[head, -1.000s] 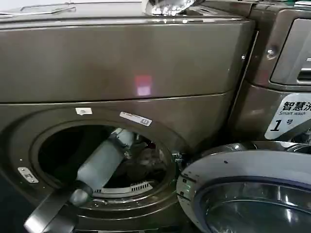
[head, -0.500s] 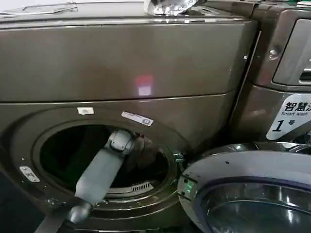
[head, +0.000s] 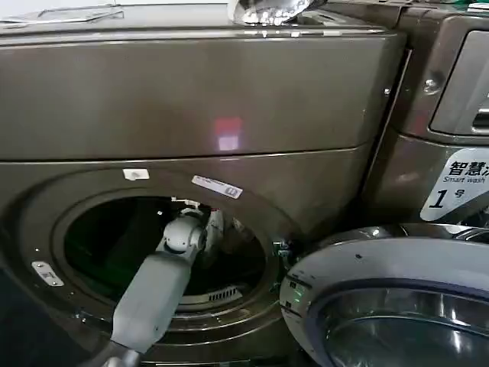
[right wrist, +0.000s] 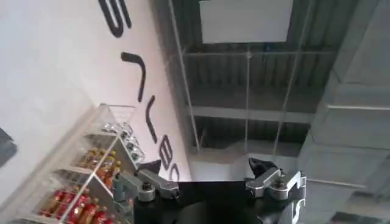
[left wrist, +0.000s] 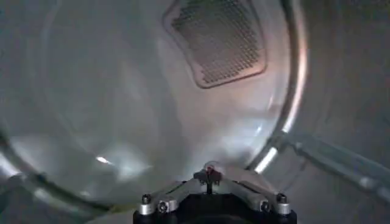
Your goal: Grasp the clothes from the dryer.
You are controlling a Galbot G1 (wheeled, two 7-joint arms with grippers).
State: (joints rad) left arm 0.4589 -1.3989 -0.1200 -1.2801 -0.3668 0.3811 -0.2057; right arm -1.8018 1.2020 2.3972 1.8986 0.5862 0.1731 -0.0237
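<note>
Bronze-brown sheet metal covers most of the head view: the dryer (head: 191,99), its round porthole (head: 164,252) open at about 7 o'clock in the picture. The grey-rimmed glass door (head: 390,306) is swung out at 4 to 5 o'clock, below a white label (head: 457,183) marked 1 on the neighbouring panel.

The left arm (head: 153,294) enters from the lower edge and reaches up through the porthole into the dark drum. In the left wrist view the left gripper (left wrist: 209,176) faces the drum's pale back wall (left wrist: 122,103) and a perforated vent panel (left wrist: 216,39) at 12 o'clock; its fingertips meet at a point with no gap and nothing between them — clenched on nothing.

The clothes cannot be made out inside the drum in any view.

The right gripper (right wrist: 207,170) points up toward a ceiling, well away from the dryer — its fingers (right wrist: 149,173) are spread wide, released. A shelf of bottles (right wrist: 91,182) stands at 8 o'clock in that view.
</note>
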